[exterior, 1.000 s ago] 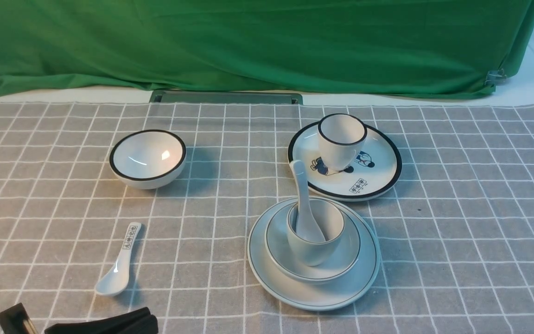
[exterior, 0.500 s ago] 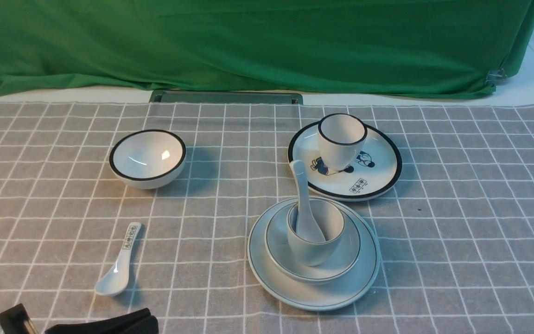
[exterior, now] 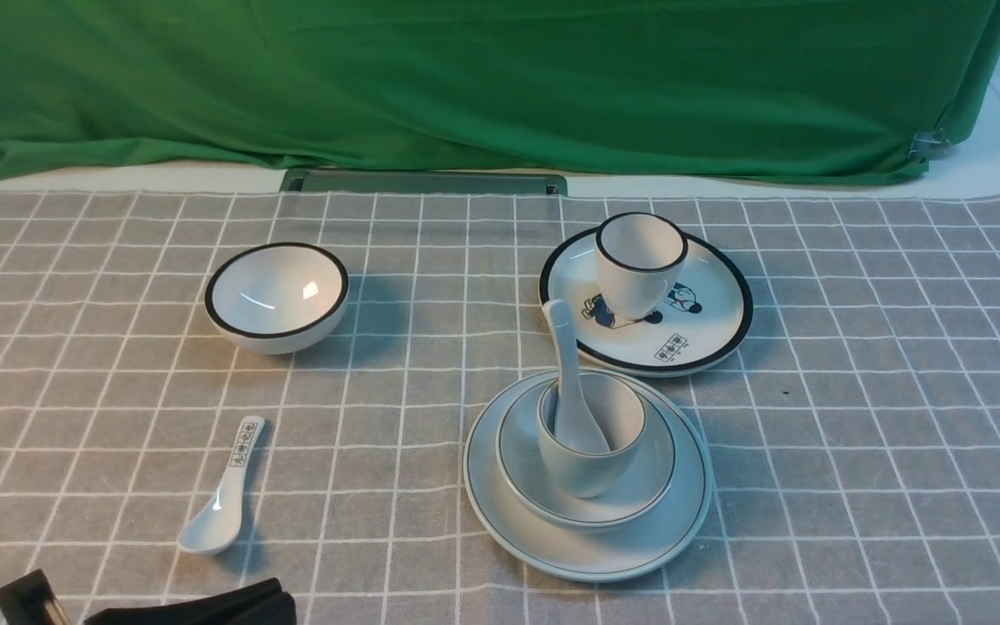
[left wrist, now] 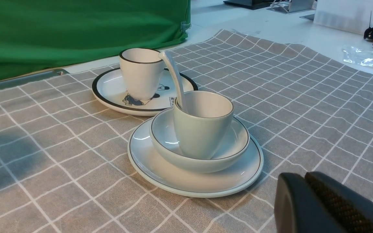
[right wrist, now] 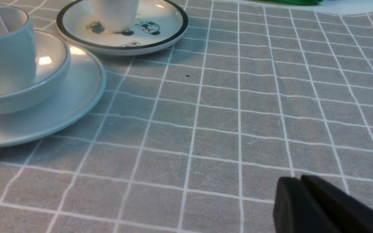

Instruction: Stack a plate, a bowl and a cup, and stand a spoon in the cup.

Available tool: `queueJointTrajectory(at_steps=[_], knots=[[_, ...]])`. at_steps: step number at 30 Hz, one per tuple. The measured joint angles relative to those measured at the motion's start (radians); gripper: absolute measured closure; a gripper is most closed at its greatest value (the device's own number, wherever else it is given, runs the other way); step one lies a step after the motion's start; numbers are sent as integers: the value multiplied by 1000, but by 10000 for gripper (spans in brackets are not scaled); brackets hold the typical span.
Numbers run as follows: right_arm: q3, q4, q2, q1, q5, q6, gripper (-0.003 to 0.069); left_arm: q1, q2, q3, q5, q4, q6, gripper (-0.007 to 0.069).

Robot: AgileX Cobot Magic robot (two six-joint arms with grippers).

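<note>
The pale plate (exterior: 639, 547) lies on the checked cloth, right of centre near the front. The pale bowl (exterior: 648, 486) sits on it, and the thin-rimmed cup (exterior: 587, 473) stands in the bowl. The long white spoon (exterior: 565, 356) stands in the cup, its handle leaning back and left. The stack also shows in the left wrist view: plate (left wrist: 160, 174), bowl (left wrist: 163, 139), cup (left wrist: 199, 132), spoon (left wrist: 175, 74). My left gripper (exterior: 279, 599) rests shut and empty at the front left edge, well clear of the stack. My right gripper (right wrist: 298, 179) is shut and empty, low over bare cloth right of the plate (right wrist: 76, 97).
A black-rimmed white bowl (exterior: 277, 295) stands at the back left. Just behind the stack, a cartoon plate (exterior: 708, 321) carries a black-rimmed cup (exterior: 639, 260). A short printed spoon (exterior: 226, 495) lies at the front left. Green cloth (exterior: 500, 87) hangs behind the table.
</note>
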Motion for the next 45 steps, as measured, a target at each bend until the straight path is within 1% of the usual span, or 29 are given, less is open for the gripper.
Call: queueJointTrajectory(at_steps=[4, 8, 10, 12, 16, 17, 18, 23, 26, 27, 28, 30, 31, 32, 34, 36, 45], knots=[[0, 0, 0, 0, -1, 0, 582, 0, 0, 9, -14, 3, 6, 612], [0, 0, 0, 0, -1, 2, 572, 2, -1, 53, -113, 15, 128, 611], [0, 0, 0, 0, -1, 4, 568, 2, -9, 60, -160, 15, 158, 610], [0, 0, 0, 0, -2, 5, 560, 13, -41, 60, -173, 16, 184, 610], [0, 0, 0, 0, -3, 7, 551, 104, -101, 61, -156, -15, 209, 608], [0, 0, 0, 0, -4, 7, 546, 178, -127, 61, -140, -60, 211, 608], [0, 0, 0, 0, -4, 7, 543, 229, -145, 61, -116, -86, 207, 608], [0, 0, 0, 0, -4, 7, 534, 477, -258, 61, 10, -109, 157, 608], [0, 0, 0, 0, -4, 7, 530, 604, -347, 61, 82, -110, 148, 608], [0, 0, 0, 0, -4, 8, 529, 660, -399, 61, 129, -110, 148, 608], [0, 0, 0, 0, -4, 8, 529, 675, -412, 61, 145, -110, 148, 608], [0, 0, -1, 0, -7, 8, 521, 751, -452, 61, 244, -110, 148, 608], [0, 1, -1, 0, -7, 8, 520, 768, -456, 61, 289, -110, 148, 608], [0, 1, -1, 0, -7, 8, 519, 772, -456, 61, 298, -110, 148, 608], [0, 1, -1, 0, -5, 8, 518, 809, -457, 61, 409, -115, 132, 608], [0, 1, -1, 0, -3, 8, 515, 826, -457, 61, 459, -122, 123, 608], [0, 0, -1, 0, -5, 9, 505, 838, -457, 61, 463, -125, 121, 608]])
